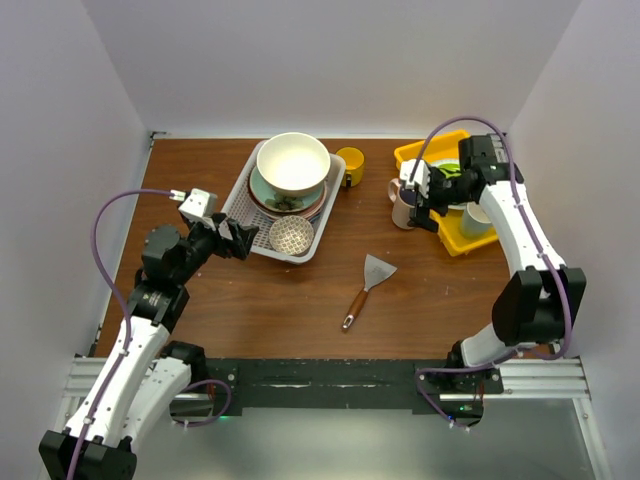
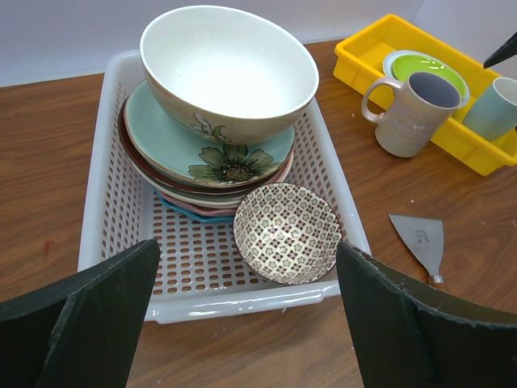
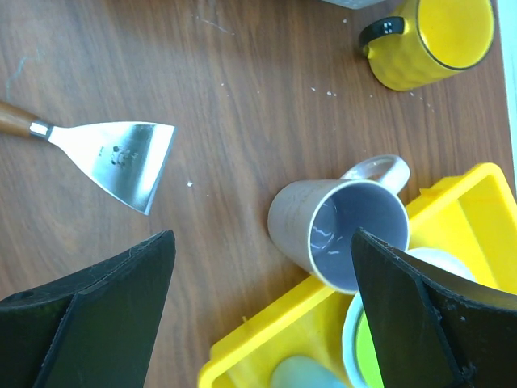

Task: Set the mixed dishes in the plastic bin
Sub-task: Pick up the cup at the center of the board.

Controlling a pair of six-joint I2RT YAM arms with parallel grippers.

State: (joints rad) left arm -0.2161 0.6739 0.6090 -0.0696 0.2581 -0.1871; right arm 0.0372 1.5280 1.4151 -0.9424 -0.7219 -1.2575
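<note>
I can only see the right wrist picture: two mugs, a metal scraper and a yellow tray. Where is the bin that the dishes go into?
Observer: The white plastic bin stands just left of the yellow mug, seen from the overhead camera.
Operator: Is anything in it?
Observer: Yes. There is a stack of plates with a large cream bowl on top, and a small patterned bowl beside them.
Operator: What about the other arm?
Observer: The left pincer is open and empty, by the bin's near left corner.
</note>
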